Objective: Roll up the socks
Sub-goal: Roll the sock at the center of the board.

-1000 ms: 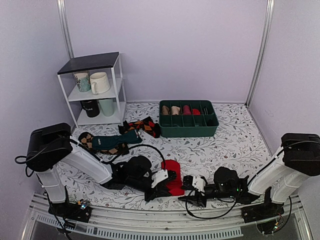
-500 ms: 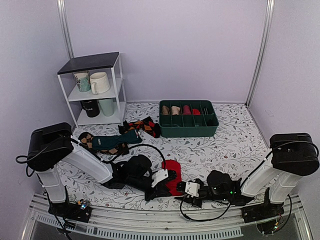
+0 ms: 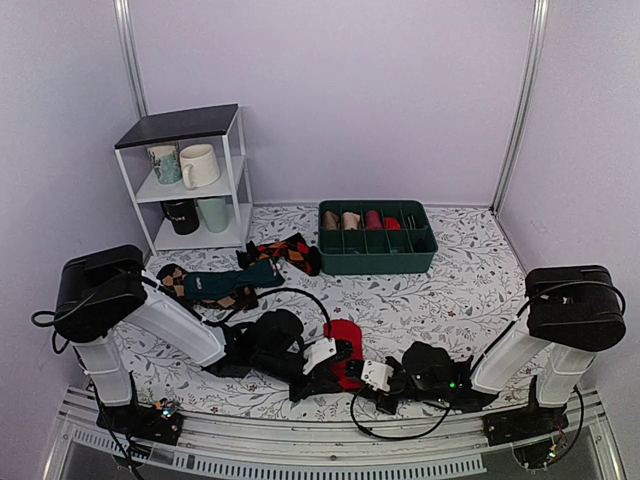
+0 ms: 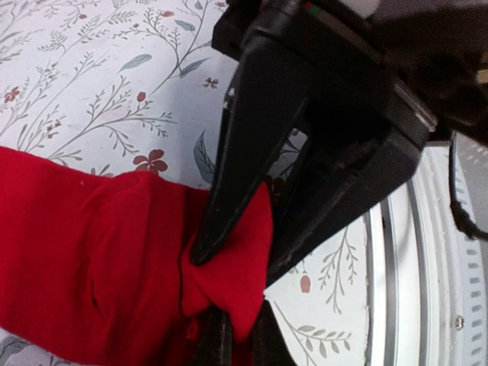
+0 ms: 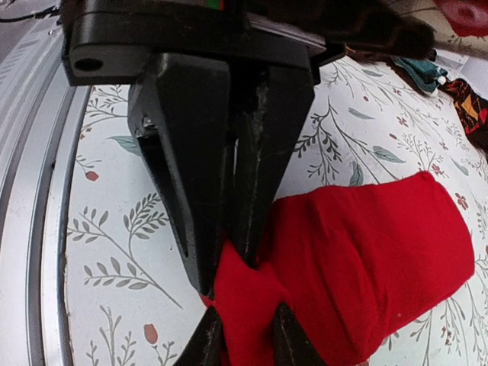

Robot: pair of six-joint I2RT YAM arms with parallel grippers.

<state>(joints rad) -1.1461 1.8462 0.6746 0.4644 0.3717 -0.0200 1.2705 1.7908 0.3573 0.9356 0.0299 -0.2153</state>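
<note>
Red knit, bunched in a soft lump — the socks (image 3: 343, 337) lie near the table's (image 3: 470, 290) front edge, one corner pinched by both left gripper (image 4: 232, 339) and right gripper (image 5: 244, 335) — one sock or two, unclear.

Looked down from high above and behind both arm bases toward the back wall, far enough off to hold the whole table (image 3: 470, 285). Sat low and very near on each wrist, aimed along the fingers: from the left wrist head-on at the right gripper (image 4: 232, 263), near rail (image 4: 435, 252) alongside; from the right wrist head-on at the left gripper (image 5: 225, 271). Shared across all three the red socks (image 3: 345, 335) and the flowered cloth beneath.
</note>
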